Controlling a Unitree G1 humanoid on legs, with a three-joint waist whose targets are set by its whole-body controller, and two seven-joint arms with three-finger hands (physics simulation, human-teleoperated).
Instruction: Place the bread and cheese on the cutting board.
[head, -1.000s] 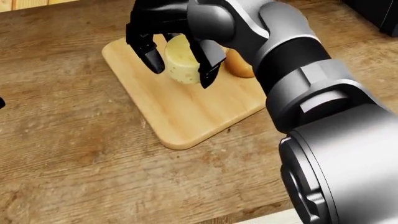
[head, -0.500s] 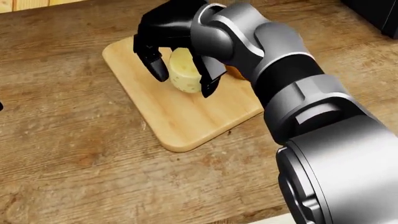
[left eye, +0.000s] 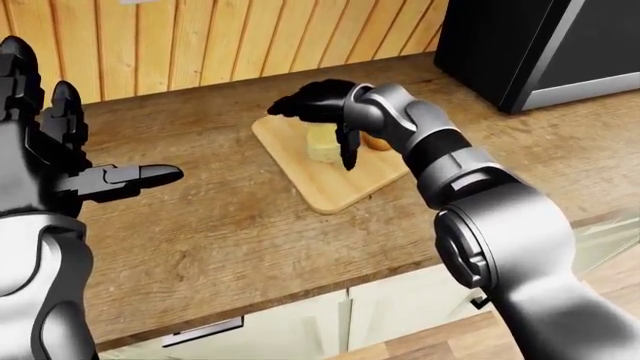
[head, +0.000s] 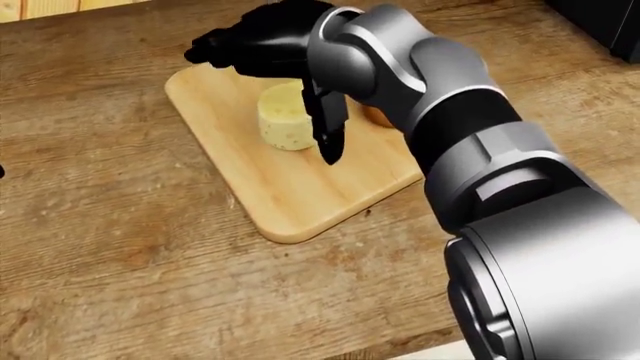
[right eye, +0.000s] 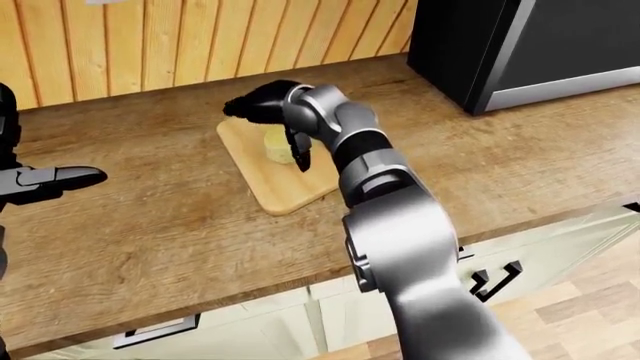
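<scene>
Cheese (head: 283, 116) sits on the cutting board (head: 290, 180), upright round wedge, near the board's upper half in the head view. Bread (head: 377, 115) is just beside it on the board, mostly hidden by the forearm. Cheese looks firm, light, a bit waxy; best taken across its curved sides, moderate squeeze. Right hand (head: 275, 45) hovers over it, fingers (head: 328, 131) spread open, one pointing down beside the cheese, contact unclear, holding nothing. Left hand (left eye: 75, 169) well apart above the desk (head: 120, 247), fingers open, empty. Both items look placed.
</scene>
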